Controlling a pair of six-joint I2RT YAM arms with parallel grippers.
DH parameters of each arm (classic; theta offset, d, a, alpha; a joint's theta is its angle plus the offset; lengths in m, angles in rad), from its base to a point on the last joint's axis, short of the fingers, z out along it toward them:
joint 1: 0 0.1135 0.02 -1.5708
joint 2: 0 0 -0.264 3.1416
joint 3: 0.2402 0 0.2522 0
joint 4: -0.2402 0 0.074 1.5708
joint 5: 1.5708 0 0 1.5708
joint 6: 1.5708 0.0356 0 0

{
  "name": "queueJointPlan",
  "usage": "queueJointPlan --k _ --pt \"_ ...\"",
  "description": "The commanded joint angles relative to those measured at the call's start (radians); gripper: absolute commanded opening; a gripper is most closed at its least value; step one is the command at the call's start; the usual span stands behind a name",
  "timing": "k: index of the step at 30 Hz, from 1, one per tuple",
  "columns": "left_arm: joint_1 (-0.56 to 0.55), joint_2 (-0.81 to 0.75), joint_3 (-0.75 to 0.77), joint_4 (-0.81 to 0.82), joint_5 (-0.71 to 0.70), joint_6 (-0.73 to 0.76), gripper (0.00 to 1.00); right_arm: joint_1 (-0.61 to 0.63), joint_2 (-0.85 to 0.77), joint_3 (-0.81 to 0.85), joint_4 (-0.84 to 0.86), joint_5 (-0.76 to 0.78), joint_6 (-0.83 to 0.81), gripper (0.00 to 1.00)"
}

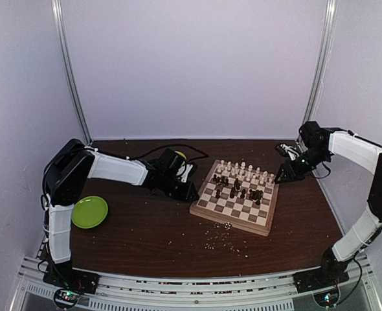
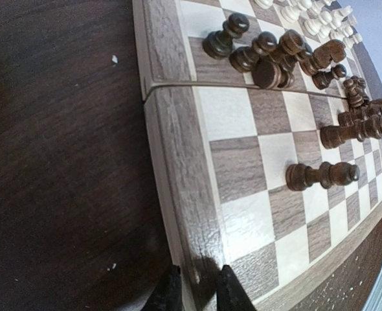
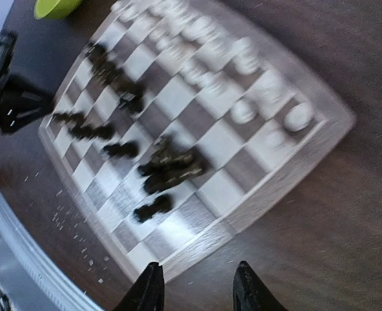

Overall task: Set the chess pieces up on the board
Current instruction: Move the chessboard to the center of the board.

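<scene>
Where lilac walls (image 1: 197, 65) enclose the dark tabletop (image 1: 152, 240), left end effector (image 2: 199, 291) straddles board (image 2: 236, 162), grip unclear; right end effector (image 3: 197, 285) gapes empty.

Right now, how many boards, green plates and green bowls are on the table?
board: 1
lime-green plate: 1
lime-green bowl: 1
Total: 3

Left arm (image 1: 116, 168) reaches low from the table's (image 1: 146, 246) near-left corner toward its middle — left gripper (image 2: 201, 291) narrowly parted. Right arm (image 1: 356, 152) arches in from the right edge — right gripper (image 3: 197, 288) gaping, empty.
</scene>
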Motion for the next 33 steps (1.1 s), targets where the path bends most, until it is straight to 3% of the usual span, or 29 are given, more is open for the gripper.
queueJointPlan --k 1,6,13,22,33 --pt "-0.006 -0.024 -0.008 -0.001 0.025 0.021 0.2 -0.073 0.169 0.171 0.073 0.199 0.083 0.38" --pt "-0.007 -0.041 -0.022 0.009 0.04 0.013 0.2 -0.096 0.38 0.331 0.086 0.231 0.186 0.36" --pt "-0.011 -0.075 -0.087 0.04 0.055 -0.002 0.2 -0.099 0.529 0.433 0.064 0.227 0.213 0.3" --pt "-0.019 -0.061 -0.112 0.078 0.077 -0.021 0.2 -0.099 0.631 0.509 -0.013 0.251 0.144 0.27" --pt "-0.021 -0.06 -0.124 0.109 0.122 -0.017 0.2 -0.095 0.697 0.548 -0.124 0.175 0.084 0.2"
